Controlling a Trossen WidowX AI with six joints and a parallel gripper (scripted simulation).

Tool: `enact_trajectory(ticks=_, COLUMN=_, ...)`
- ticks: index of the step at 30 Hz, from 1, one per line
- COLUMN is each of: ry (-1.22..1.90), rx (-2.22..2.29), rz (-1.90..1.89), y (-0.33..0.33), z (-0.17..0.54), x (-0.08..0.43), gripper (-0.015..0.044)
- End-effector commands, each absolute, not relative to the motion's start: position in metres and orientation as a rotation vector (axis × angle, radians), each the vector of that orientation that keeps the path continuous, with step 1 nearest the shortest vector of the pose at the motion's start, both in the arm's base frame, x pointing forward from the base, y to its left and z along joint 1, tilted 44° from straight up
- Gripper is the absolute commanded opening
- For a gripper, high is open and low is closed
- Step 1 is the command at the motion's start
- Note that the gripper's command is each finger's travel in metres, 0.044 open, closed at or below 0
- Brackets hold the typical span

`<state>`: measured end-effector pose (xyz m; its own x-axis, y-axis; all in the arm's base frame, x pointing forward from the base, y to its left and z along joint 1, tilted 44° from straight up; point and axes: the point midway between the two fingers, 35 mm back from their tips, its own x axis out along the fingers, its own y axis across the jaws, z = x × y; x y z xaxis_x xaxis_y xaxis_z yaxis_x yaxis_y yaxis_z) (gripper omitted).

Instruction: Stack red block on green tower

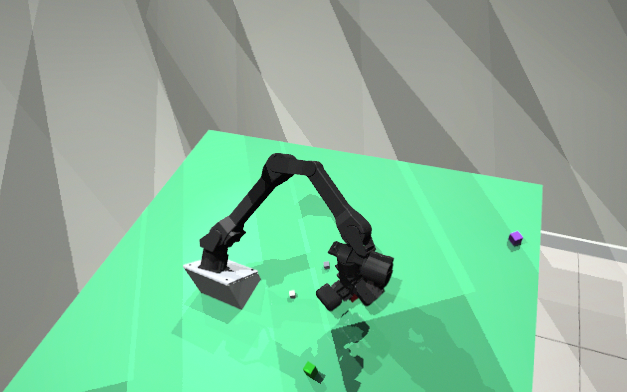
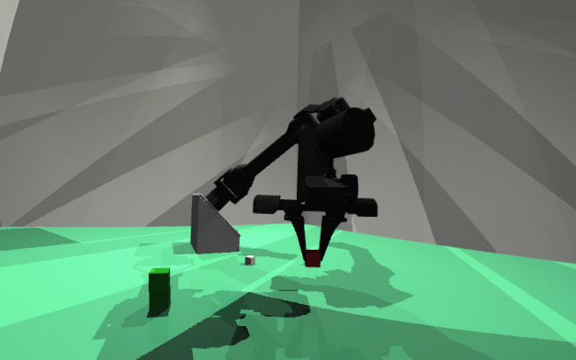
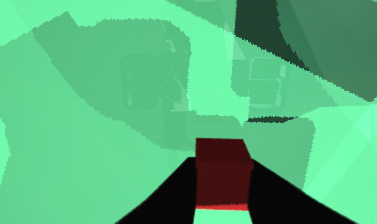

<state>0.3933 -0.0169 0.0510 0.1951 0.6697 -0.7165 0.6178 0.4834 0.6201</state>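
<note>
Wrist view shows my gripper (image 3: 219, 166) closed on the red block (image 3: 223, 170), its dark fingers pressed against both sides. From the exterior view the block (image 2: 312, 257) sits low between my fingertips, just above the counter (image 2: 450, 298); it has left the surface. So the grasp looks done, and the lift has begun; what remains is carrying, lowering and letting go. The green tower (image 2: 159, 291) stands upright and well apart from me, off toward the near edge of the counter (it looks like two cubes high, though the seam is faint). A small white cube (image 2: 250, 260) lies well off the straight line between us, and I judge the carry should go high enough to come down on the tower from above.
</note>
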Motion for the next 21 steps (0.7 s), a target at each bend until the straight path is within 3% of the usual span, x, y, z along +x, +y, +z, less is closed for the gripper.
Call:
enact_trajectory(ticks=1, ry=1.471, rx=1.181, rz=0.058, y=-0.031, z=0.066, x=0.391, gripper=0.0000)
enact_trajectory(ticks=12, ry=1.472, rx=1.180, rz=0.056, y=-0.069, z=0.107, x=0.379, gripper=0.0000)
enact_trajectory(ticks=21, ry=1.471, rx=1.178, rz=0.051, y=-0.080, z=0.099, x=0.378, gripper=0.0000)
